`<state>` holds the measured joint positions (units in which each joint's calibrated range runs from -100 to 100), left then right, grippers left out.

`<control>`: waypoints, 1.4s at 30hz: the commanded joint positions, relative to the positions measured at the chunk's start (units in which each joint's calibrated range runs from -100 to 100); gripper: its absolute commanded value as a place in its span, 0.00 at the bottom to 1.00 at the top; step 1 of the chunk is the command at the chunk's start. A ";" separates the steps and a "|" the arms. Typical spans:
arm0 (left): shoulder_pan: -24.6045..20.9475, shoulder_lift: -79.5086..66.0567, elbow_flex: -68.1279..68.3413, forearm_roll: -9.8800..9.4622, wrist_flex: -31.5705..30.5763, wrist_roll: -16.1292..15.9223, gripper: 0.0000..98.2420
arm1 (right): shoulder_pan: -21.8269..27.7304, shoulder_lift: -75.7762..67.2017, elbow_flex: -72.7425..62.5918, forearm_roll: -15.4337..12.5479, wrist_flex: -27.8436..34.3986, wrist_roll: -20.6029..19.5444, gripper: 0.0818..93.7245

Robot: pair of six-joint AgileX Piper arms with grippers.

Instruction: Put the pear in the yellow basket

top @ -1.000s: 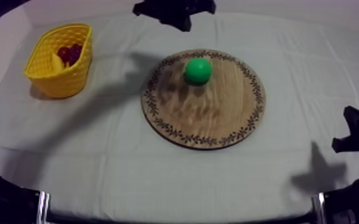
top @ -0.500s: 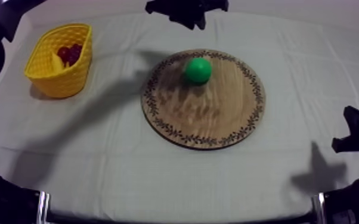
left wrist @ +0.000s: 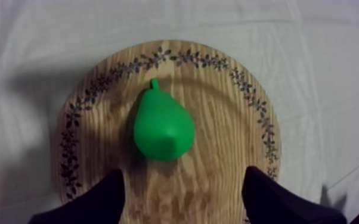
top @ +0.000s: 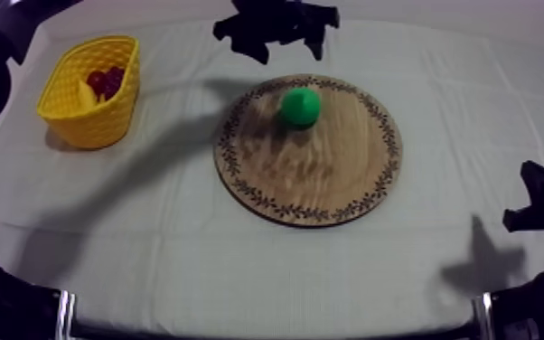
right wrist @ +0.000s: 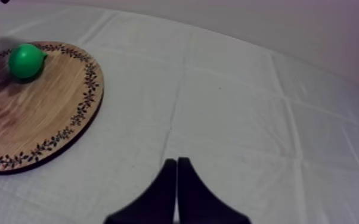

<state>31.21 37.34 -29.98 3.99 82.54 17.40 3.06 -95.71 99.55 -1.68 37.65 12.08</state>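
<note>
The green pear (top: 300, 106) lies on the far part of the round wooden board (top: 312, 172). My left gripper (top: 276, 38) hovers over the board's far edge, just beyond the pear, open with nothing between its fingers. In the left wrist view the pear (left wrist: 163, 125) rests on the board (left wrist: 229, 137), stem pointing away, ahead of my spread left gripper (left wrist: 185, 173). The yellow basket (top: 104, 122) stands at the far left. My right gripper (right wrist: 176, 164) is shut on nothing over bare cloth, with the pear (right wrist: 25, 61) and board (right wrist: 39, 113) farther off.
In the basket lie a small red fruit (top: 106, 81) and a banana (top: 86, 92). My right arm (top: 542, 203) rests low at the table's right edge. Open cloth stretches between the board and the basket and along the front.
My left gripper's fingers have spread from shut to open above the board's far edge. The pear, board and right arm have not moved.
</note>
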 commanded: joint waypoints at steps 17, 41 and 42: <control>-0.64 9.66 0.86 3.84 0.04 -0.56 0.79 | 0.01 0.04 0.00 0.00 0.01 0.01 0.00; -0.63 22.48 -15.23 6.10 -0.47 -0.66 0.70 | 0.57 0.04 0.00 -0.05 0.01 -0.04 0.00; -0.67 22.87 -15.46 6.14 -0.63 -0.63 0.70 | 0.68 0.04 0.00 -0.05 0.01 -0.04 0.00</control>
<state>30.58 59.92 -45.38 10.13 82.03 16.73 3.68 -95.71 99.55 -1.68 37.63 12.08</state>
